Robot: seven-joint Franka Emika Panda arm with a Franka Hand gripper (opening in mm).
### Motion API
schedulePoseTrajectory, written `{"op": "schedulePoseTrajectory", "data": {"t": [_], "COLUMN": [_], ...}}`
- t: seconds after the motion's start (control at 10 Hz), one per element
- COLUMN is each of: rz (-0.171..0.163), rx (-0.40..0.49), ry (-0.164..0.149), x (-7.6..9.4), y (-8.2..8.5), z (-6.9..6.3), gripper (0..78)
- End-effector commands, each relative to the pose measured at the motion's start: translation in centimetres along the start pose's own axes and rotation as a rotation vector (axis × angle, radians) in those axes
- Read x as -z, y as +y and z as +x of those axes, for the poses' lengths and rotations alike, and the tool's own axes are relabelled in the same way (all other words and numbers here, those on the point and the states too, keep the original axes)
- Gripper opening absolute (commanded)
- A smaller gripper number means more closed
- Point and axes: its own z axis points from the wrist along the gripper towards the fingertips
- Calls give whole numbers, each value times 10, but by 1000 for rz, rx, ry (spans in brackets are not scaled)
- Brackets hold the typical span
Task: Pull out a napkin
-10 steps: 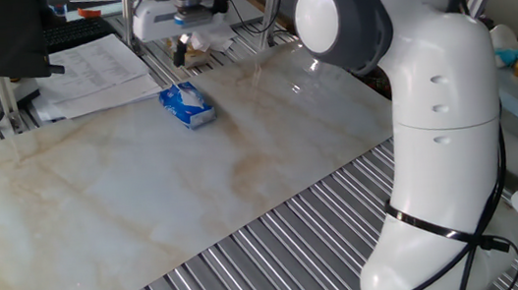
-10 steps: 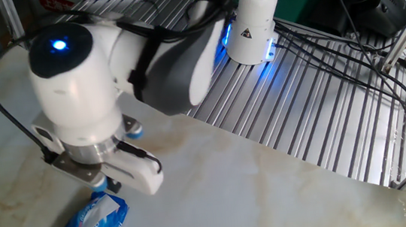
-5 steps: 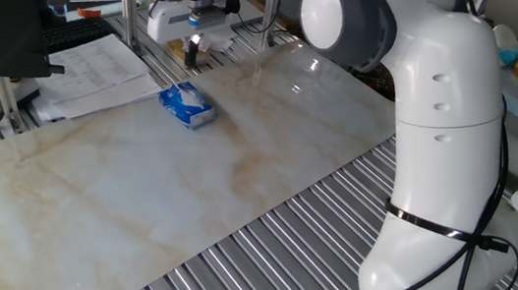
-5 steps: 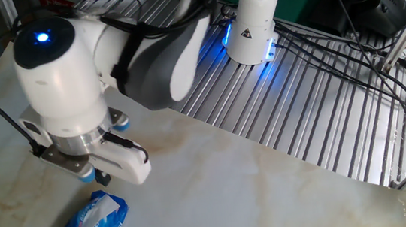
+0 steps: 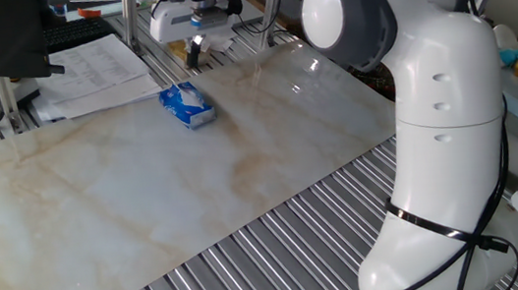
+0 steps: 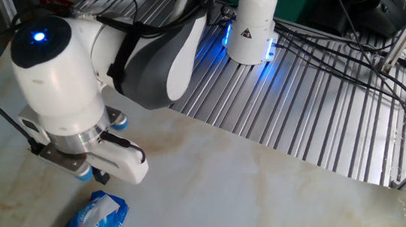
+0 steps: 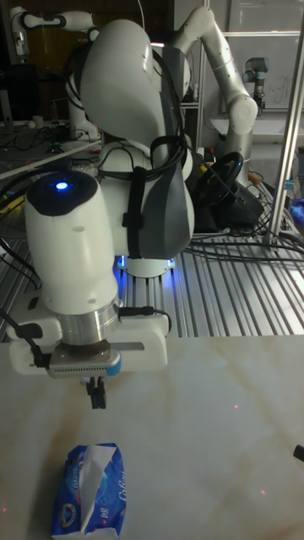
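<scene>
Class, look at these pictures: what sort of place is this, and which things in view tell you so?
Most likely a robotics lab. A second robot arm stands behind the table, black cables trail over the ribbed metal bench, and a marble-patterned board serves as a work surface holding only a blue tissue pack under the gripper.
</scene>
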Motion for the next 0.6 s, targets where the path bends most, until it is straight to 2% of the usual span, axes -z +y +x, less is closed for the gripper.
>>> {"op": "schedulePoseTrajectory", "data": {"t": [0.1,0.6], "rz": [4,-2], "rx": [-16,17], "ry": [3,-4], "x": [2,1], "y": [-1,-13], "z": [0,4], "gripper": [0,0]}}
